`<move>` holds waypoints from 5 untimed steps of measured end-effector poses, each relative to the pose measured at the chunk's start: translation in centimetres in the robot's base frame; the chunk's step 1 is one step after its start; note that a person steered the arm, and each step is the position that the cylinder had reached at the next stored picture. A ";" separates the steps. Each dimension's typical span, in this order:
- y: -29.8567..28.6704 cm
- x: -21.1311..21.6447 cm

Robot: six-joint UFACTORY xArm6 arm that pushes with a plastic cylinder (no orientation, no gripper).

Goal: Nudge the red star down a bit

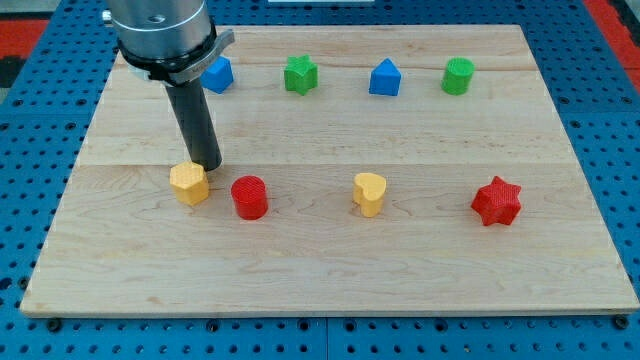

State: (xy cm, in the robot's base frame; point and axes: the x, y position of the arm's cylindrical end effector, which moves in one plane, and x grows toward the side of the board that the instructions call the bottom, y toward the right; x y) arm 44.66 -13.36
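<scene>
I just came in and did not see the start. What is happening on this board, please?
A robot arm with a dark rod is working on a wooden board of small coloured blocks. My tip stands right beside the yellow hexagon block, on its upper right, with the red cylinder just to the view's right. The red star, which is to be nudged down, sits far off at the view's right, untouched, past the yellow heart. The tip is nowhere near it.

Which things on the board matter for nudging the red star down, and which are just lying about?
For the job: red star; my tip, far off at the view's left by the yellow hexagon.

Lying about: red cylinder, yellow heart, two blue blocks, green star, green cylinder.
</scene>
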 end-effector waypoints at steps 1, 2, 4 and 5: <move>0.0 1.1; 0.0 1.6; 0.0 -0.2; 0.2 -3.3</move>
State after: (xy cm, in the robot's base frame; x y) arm 41.39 -13.20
